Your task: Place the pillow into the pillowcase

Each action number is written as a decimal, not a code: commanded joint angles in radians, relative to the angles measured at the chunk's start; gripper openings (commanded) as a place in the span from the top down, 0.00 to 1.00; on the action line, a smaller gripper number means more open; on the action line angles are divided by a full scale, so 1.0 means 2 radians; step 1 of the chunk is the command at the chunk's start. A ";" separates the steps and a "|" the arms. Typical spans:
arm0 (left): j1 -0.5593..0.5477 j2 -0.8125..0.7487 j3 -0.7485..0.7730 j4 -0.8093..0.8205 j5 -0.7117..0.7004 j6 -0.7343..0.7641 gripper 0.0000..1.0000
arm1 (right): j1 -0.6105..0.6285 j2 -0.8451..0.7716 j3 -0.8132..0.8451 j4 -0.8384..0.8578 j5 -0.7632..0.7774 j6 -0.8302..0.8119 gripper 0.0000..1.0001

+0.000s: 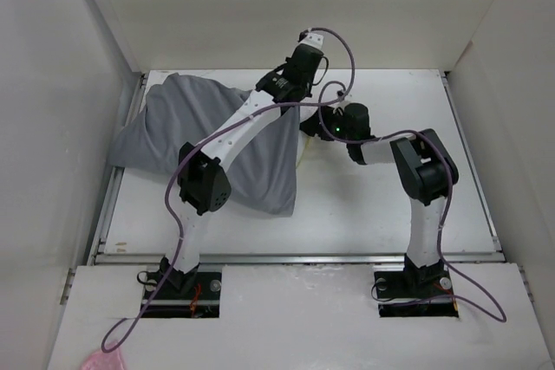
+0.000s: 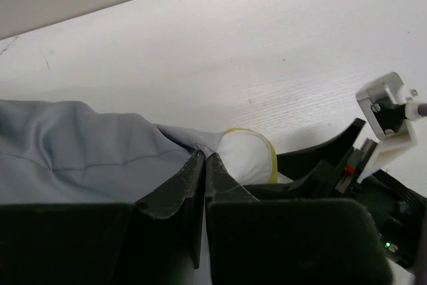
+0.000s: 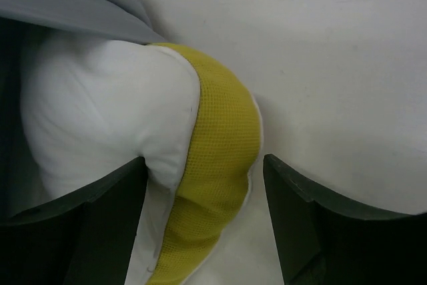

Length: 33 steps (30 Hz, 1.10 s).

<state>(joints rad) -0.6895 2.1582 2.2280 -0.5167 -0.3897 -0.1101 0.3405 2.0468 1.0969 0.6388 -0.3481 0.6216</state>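
The grey pillowcase [image 1: 217, 127] lies in loose folds over the left half of the table, and most of the pillow is hidden inside it. One white corner of the pillow [image 3: 100, 118] with its yellow band [image 3: 220, 165] sticks out of the opening. In the left wrist view the same pillow corner [image 2: 247, 155] shows beside the grey pillowcase [image 2: 87, 151]. My left gripper [image 2: 203, 156] is shut on the pillowcase edge right next to that corner. My right gripper [image 3: 203, 159] is open and straddles the pillow corner, its left finger [image 3: 107, 211] against the white fabric.
White walls enclose the table [image 1: 390, 197] on the left, back and right. A raised rail [image 1: 295, 257] runs along the near edge. The right arm's wrist [image 2: 373, 165] sits close beside my left gripper.
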 commanded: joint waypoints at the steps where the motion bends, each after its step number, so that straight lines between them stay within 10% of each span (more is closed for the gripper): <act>1: -0.002 -0.036 0.024 0.008 0.010 0.006 1.00 | -0.001 0.017 0.041 0.093 -0.051 0.032 0.26; 2: -0.002 -0.041 0.017 0.008 0.010 0.006 1.00 | -0.001 0.033 0.041 0.112 -0.064 0.047 0.38; 3: -0.006 -0.041 0.017 0.008 0.015 0.006 1.00 | -0.001 0.039 0.047 0.134 -0.080 0.061 0.99; 17: -0.077 -0.079 0.053 0.004 0.130 0.003 1.00 | 0.013 -0.030 -0.033 0.405 -0.183 0.129 1.00; 29: -0.148 -0.074 0.091 -0.018 0.211 -0.025 1.00 | 0.051 -0.007 0.015 0.396 0.035 0.169 1.00; 33: -0.141 -0.064 0.086 -0.018 0.183 -0.025 1.00 | 0.041 -0.020 -0.006 0.372 0.021 0.146 0.69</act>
<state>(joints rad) -0.9394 2.0892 2.3535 -0.6144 -0.1020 -0.1165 0.4191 2.0373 1.0588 1.2686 -0.3672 0.9283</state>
